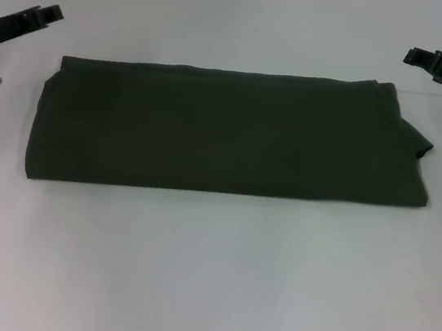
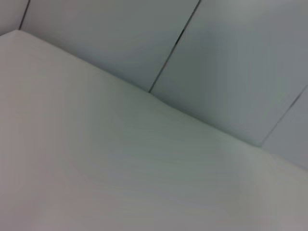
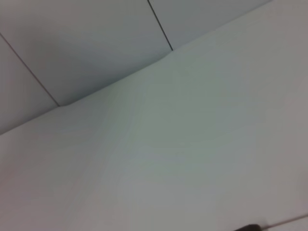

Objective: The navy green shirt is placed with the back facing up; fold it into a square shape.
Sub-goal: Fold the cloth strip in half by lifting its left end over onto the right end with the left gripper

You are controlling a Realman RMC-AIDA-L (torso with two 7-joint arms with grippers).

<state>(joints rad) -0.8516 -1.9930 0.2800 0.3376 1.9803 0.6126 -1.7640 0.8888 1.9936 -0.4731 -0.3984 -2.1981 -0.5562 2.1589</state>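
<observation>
The navy green shirt (image 1: 225, 133) lies flat on the white table as a long folded band, stretching from left to right across the middle of the head view. One sleeve corner pokes out at its right end. My left gripper (image 1: 54, 14) hovers at the far left, beyond the shirt's back left corner and apart from it. My right gripper (image 1: 413, 56) hangs at the far right, behind the shirt's back right corner, also clear of the cloth. Neither holds anything. Both wrist views show only bare table and wall panels.
The white table (image 1: 205, 278) extends wide in front of the shirt. Wall panels (image 2: 231, 57) with dark seams rise behind the table's far edge (image 3: 115, 86).
</observation>
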